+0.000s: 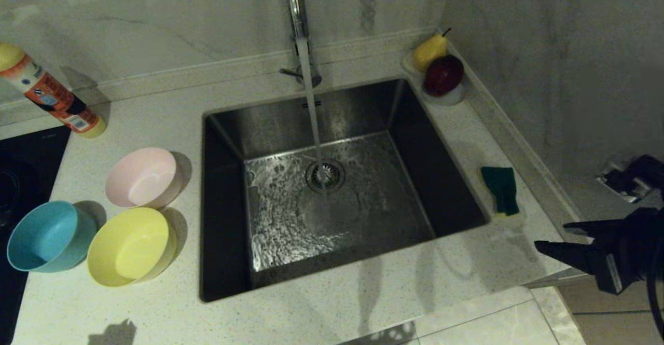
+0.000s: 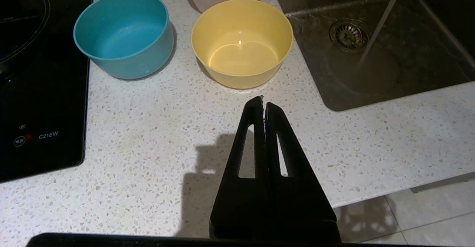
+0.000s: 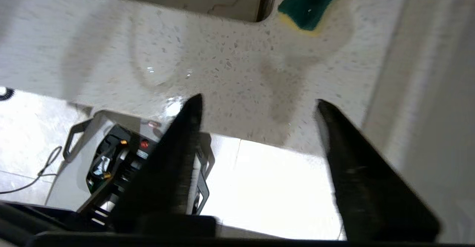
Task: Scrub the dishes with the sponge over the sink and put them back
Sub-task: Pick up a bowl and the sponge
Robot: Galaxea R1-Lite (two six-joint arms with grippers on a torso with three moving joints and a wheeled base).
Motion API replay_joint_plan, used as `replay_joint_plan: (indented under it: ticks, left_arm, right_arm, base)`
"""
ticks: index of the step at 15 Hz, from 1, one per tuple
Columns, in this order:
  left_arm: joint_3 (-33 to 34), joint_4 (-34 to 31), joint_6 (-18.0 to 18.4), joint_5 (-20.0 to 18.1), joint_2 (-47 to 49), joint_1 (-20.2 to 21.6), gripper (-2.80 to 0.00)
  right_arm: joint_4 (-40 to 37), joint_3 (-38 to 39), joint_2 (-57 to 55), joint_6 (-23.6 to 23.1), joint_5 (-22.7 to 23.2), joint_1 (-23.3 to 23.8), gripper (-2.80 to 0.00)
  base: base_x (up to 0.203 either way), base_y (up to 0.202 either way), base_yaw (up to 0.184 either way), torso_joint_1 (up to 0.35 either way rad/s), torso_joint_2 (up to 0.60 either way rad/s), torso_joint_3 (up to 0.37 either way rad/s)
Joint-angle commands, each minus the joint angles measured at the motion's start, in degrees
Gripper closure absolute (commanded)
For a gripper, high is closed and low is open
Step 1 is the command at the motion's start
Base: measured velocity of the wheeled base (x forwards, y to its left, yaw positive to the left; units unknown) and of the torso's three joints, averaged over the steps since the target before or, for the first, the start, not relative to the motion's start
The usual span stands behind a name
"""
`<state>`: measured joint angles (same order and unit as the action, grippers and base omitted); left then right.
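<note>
Right gripper fingers apart, near sponge; left gripper parked, fingers together.

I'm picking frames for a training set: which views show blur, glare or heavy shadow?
Head view: dim, with soft shadows beside the bowls and faint reflections on the wet sink floor. Left wrist view: sharp, the left gripper casting a hard shadow on the counter. Right wrist view: motion-blurred, floor overexposed, sponge smeared.

Dim head view w/ soft shadows; right wrist view blurred, floor blown out (glare).
</note>
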<state>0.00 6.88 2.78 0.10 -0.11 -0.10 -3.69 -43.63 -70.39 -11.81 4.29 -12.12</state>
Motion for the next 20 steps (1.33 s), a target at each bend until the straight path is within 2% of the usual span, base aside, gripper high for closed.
replay_joint_plan:
  ticks: [1, 11, 16, 20]
  left_arm:
    - [2.29, 0.06, 0.03, -0.01, 0.02, 0.01, 0.0]
    - [2.29, 0.06, 0.03, -0.01, 0.02, 0.01, 0.0]
    - [2.29, 0.06, -0.04, 0.04, 0.02, -0.04, 0.0]
    - [2.29, 0.06, -0.05, -0.01, 0.02, 0.01, 0.0]
  right_arm:
    - [3.59, 1.44, -5.36, -0.07, -0.21, -0.29, -2.8]
    - [12.7, 2.18, -13.61, -0.19, -0.58, 0.12, -2.8]
    - [18.86, 1.46, -17.97, -0.14, -3.41, 0.25, -2.8]
    - [18.83, -0.39, -18.81, -0.05, -3.49, 0.25, -2.8]
  base:
    - [0.0, 0.0, 0.0, 0.026, 0.0, 0.001]
    - [0.0, 0.0, 0.0, 0.0, 0.0, 0.0]
    - [0.0, 0.0, 0.0, 0.0, 0.0, 0.0]
    - [0.0, 0.0, 0.0, 0.0, 0.0, 0.0]
